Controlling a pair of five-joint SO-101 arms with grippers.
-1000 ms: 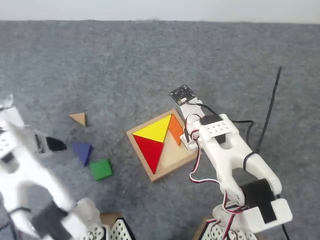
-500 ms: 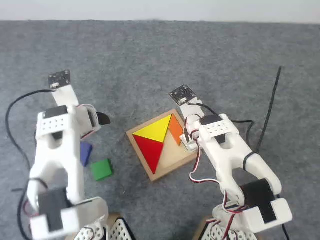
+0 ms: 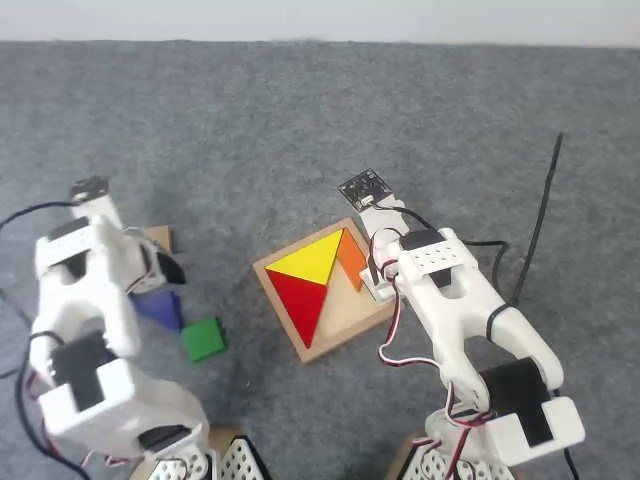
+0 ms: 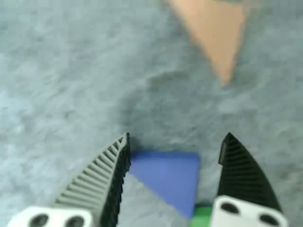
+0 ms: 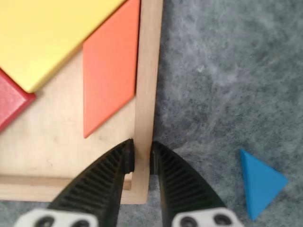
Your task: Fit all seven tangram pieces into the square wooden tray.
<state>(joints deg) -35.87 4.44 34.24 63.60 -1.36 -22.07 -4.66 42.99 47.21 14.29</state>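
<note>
Left tool (image 3: 168, 272) hangs over the grey felt-covered counter (image 3: 450, 120) well to the left of the square wooden tray (image 3: 283, 320) in the high view, just above the dark blue triangular piece (image 3: 160, 306). Half a second ago this arm reached nearer the tray. It has since swung back outward, uncovering part of the pale tan triangular piece (image 3: 160, 236). The green square piece (image 3: 203, 338) also lies left of the tray, closer to it than the blue one. Inside the tray sit the yellow triangular piece (image 3: 310, 260), the red triangular piece (image 3: 300, 296) and the orange parallelogram piece (image 3: 351, 258), with bare wood beside them. The right arm (image 3: 445, 295) stands at the tray's right edge, unmoved across the frames.

From the left wrist, the left tool is released. Its fingers (image 4: 116, 175) are spread wide with the dark blue triangle between them on the counter. A sliver of the green square shows beside it, and the tan triangle lies beyond.

From the right wrist, the right tool (image 5: 141, 153) is clenched on the tray's rim, one finger inside the tray and one outside. The orange parallelogram lies against that same rim, touching the yellow triangle. A light blue triangular piece (image 5: 260, 182) rests on the counter outside the tray.
</note>
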